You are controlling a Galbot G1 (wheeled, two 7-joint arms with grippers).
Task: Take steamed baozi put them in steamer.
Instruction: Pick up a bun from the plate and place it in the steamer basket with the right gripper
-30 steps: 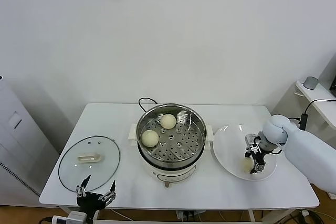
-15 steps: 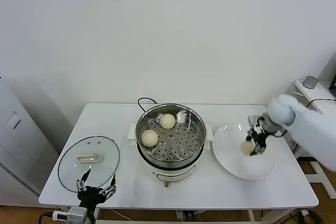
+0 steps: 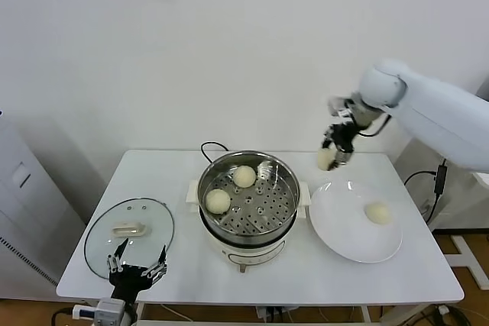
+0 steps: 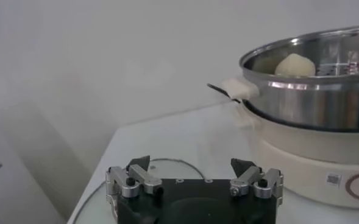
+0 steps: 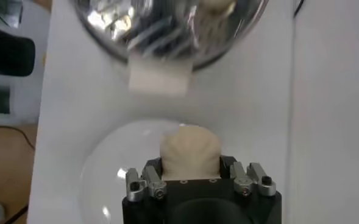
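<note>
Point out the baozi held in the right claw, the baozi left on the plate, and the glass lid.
held baozi (image 3: 327,159), head view, its rounded lower side below the right claw.
baozi on the plate (image 3: 377,213), head view, centre of its dome.
glass lid (image 3: 128,229), head view, its white handle.

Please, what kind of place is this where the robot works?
Probably a robot test room dressed as a small kitchen, not a real one: a bare white wall, a plain white table, an electric steamer with a plate beside it, and cables hanging under the table.
</note>
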